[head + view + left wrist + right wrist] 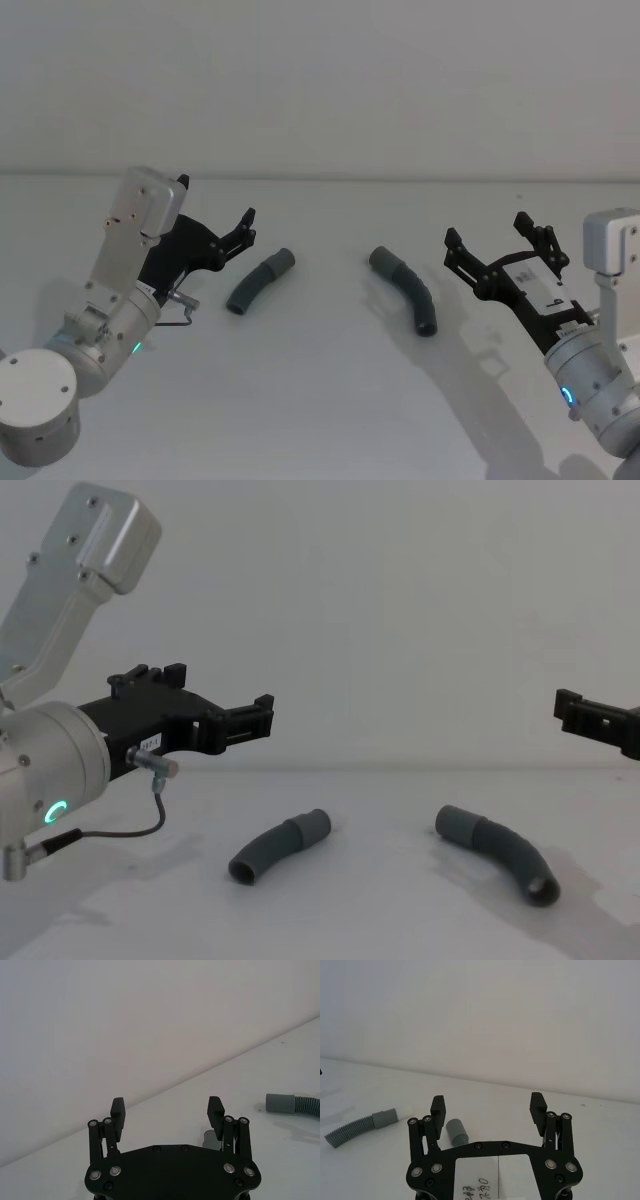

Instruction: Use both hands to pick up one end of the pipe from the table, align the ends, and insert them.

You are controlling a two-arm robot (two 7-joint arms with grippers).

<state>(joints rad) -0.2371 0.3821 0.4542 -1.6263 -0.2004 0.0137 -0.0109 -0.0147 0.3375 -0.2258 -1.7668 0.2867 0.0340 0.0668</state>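
Two curved dark grey pipe pieces lie on the white table (320,410). The left piece (260,282) (280,845) shows its cuff with a pale tip in the right wrist view (370,1125). The right piece (405,288) (497,852) lies a short way from it, and its cuff faces the left piece. My left gripper (217,202) (166,1107) (222,693) hovers open, up and to the left of the left piece. On the right, my right gripper (486,228) (486,1106) (590,718) hangs open, beside and above the right piece. Nothing is between either pair of fingers.
A plain pale wall stands behind the table's far edge. A thin grey cable (150,820) loops under my left wrist. Bare table surface surrounds both pieces.
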